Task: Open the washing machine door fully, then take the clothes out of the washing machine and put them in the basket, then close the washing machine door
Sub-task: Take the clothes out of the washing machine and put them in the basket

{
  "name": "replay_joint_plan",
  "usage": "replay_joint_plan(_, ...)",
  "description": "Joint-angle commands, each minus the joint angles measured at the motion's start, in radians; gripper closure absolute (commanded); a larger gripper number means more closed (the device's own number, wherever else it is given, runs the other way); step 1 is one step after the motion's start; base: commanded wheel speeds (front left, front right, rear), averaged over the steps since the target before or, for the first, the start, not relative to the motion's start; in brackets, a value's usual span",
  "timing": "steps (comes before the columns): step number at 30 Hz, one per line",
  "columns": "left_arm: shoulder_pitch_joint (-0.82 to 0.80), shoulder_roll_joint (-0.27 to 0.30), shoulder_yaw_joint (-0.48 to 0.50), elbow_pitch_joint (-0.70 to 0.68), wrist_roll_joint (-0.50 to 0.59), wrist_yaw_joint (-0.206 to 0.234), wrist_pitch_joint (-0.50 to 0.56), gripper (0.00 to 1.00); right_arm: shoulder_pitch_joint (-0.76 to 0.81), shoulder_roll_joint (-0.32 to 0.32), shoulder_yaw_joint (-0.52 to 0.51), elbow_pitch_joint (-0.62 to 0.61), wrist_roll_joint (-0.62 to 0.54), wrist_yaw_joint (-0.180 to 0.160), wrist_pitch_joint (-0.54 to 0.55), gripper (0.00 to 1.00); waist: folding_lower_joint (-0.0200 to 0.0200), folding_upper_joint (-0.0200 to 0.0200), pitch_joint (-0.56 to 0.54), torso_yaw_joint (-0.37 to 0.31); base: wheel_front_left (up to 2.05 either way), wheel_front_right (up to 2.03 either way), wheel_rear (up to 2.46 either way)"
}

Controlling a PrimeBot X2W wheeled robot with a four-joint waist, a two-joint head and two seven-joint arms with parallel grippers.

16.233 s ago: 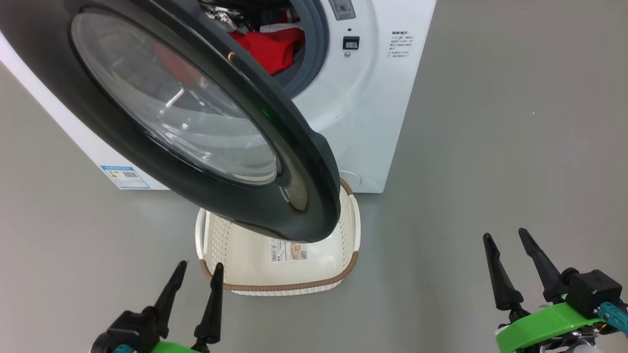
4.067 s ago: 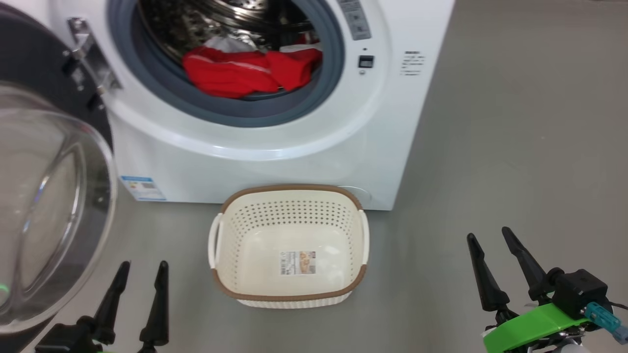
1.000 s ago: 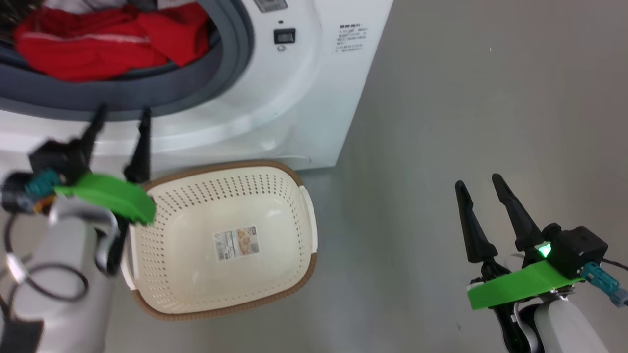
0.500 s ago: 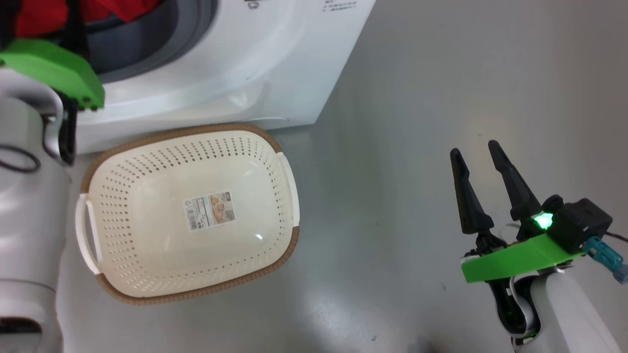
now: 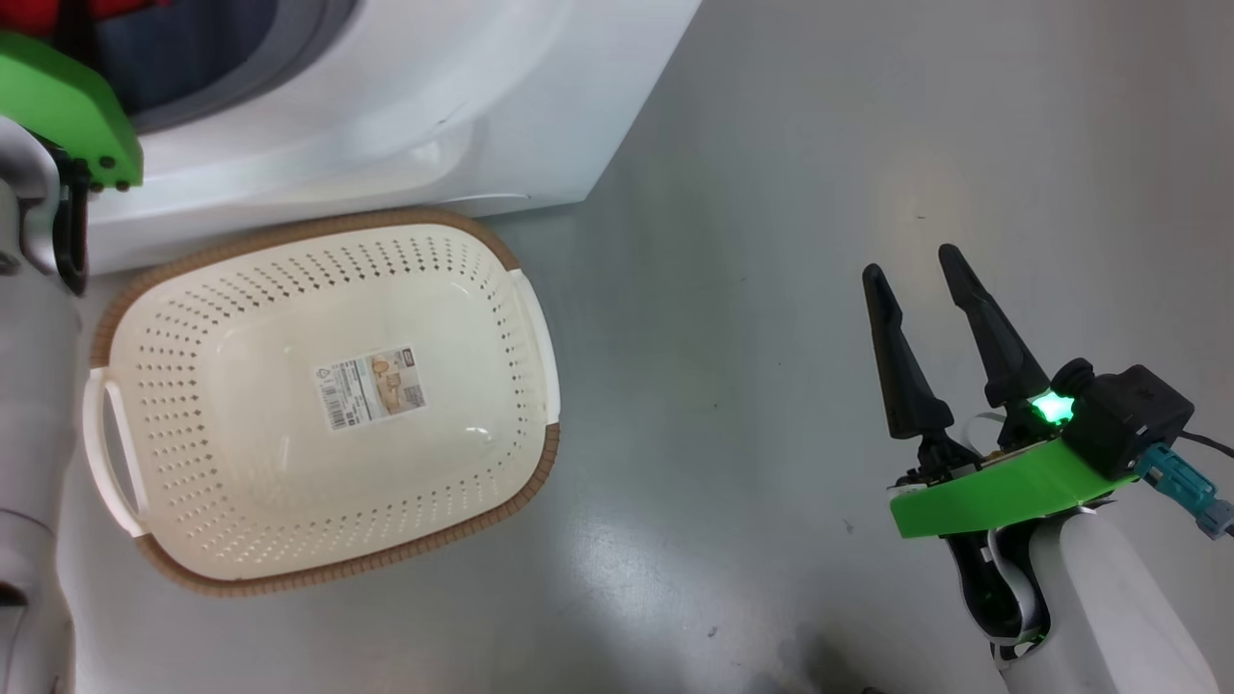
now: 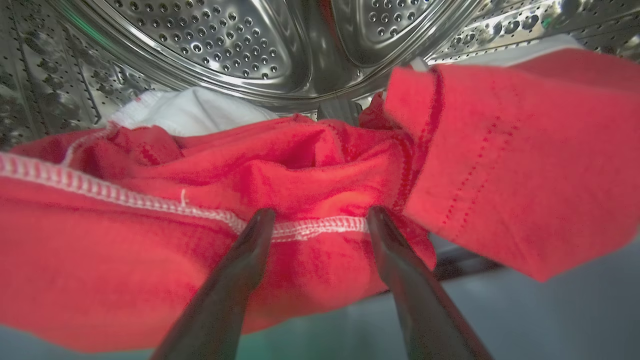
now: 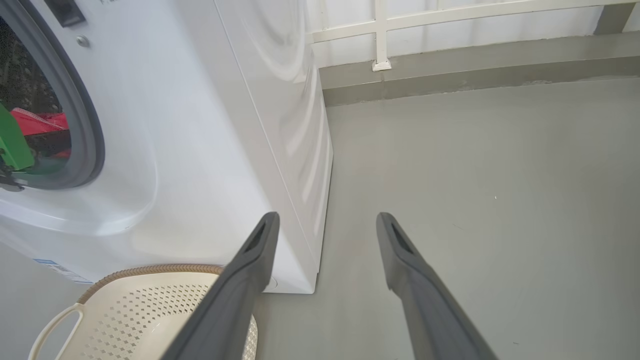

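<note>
In the left wrist view my left gripper [image 6: 320,216] is open inside the steel drum [image 6: 225,45], both tips against the red clothes [image 6: 310,165] at a white-stitched hem, with white fabric [image 6: 190,110] behind. The head view has my left forearm [image 5: 39,366] reaching up into the washing machine [image 5: 405,106]. The cream basket [image 5: 318,395] sits empty on the floor in front of the machine. My right gripper [image 5: 911,260] hangs open over bare floor at the right, holding nothing. The washing machine door is out of view.
Grey floor [image 5: 771,145] stretches to the right of the machine. The right wrist view has the machine's side panel [image 7: 270,125], the basket's rim [image 7: 150,271] below it, and a white railing [image 7: 380,35] along the far wall.
My left arm has moved from beside the basket into the drum opening. The head camera has tilted down and right, so machine and basket sit further left.
</note>
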Motion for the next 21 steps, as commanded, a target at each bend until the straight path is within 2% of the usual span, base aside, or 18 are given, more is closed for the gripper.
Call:
replay_joint_plan(1, -0.019, 0.053, -0.002, -0.006, 0.004, -0.001, 0.010, 0.00, 0.001, 0.001, 0.026, -0.026, 0.023, 0.008, -0.006, 0.00, -0.0001, 0.0000, 0.008, -0.005, 0.00, 0.00, 0.00)
replay_joint_plan(2, -0.023, 0.055, -0.006, -0.003, 0.006, 0.000, 0.013, 0.13, 0.000, 0.001, 0.027, -0.027, 0.023, 0.008, -0.006, 0.00, -0.0001, 0.0000, 0.011, -0.006, 0.00, 0.00, 0.00)
replay_joint_plan(4, -0.029, 0.057, -0.016, 0.002, 0.012, -0.001, 0.023, 0.56, -0.003, 0.001, 0.027, -0.028, 0.023, 0.008, -0.006, 0.00, -0.0001, 0.0000, 0.014, -0.007, 0.00, 0.00, 0.00)
replay_joint_plan(5, -0.032, 0.058, -0.019, 0.004, 0.012, -0.002, 0.025, 0.69, -0.005, 0.001, 0.028, -0.028, 0.023, 0.008, -0.006, 0.00, -0.0001, 0.0000, 0.016, -0.008, 0.00, 0.00, 0.00)
replay_joint_plan(8, -0.039, 0.058, -0.027, 0.008, 0.013, -0.002, 0.026, 1.00, -0.010, 0.001, 0.032, -0.029, 0.023, 0.008, -0.006, 0.00, -0.0001, 0.0000, 0.019, -0.009, 0.00, 0.00, 0.00)
replay_joint_plan(21, -0.028, 0.031, -0.009, -0.019, -0.030, -0.001, -0.019, 1.00, -0.015, 0.001, 0.019, -0.026, 0.021, 0.008, -0.006, 0.00, -0.0001, 0.0000, 0.004, 0.020, 0.00, 0.00, 0.00)
